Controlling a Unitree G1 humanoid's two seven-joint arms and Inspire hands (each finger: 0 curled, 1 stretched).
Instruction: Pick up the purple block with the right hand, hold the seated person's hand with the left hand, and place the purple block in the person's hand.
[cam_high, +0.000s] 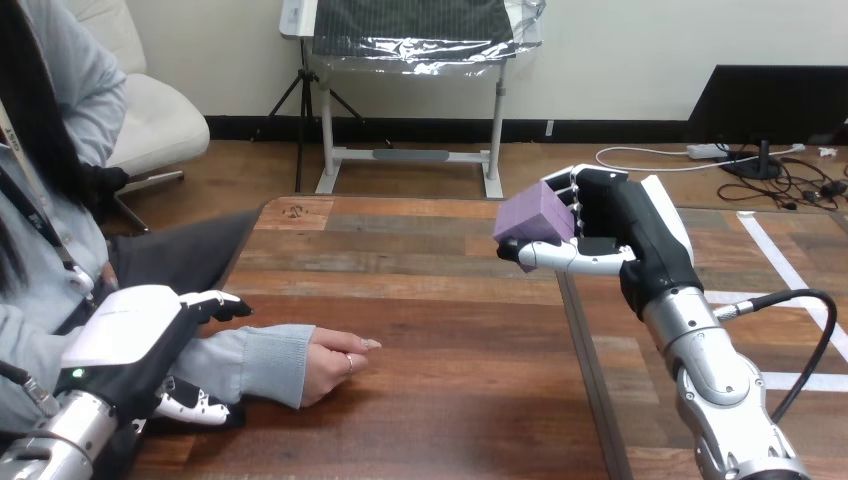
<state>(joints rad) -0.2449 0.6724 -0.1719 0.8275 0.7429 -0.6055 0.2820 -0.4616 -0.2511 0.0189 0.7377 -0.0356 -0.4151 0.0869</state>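
Head view: gripping purple block (533, 215) in curled right hand (610, 240), raised over table (450, 320), well right of person's hand (335, 362). Left hand is open around person's forearm (262, 362), not yet clasping it. Must carry block left and down.

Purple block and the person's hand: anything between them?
Nothing. In the head view, only bare table lies between the purple block, gripped in the right hand, and the person's hand resting on the wood.
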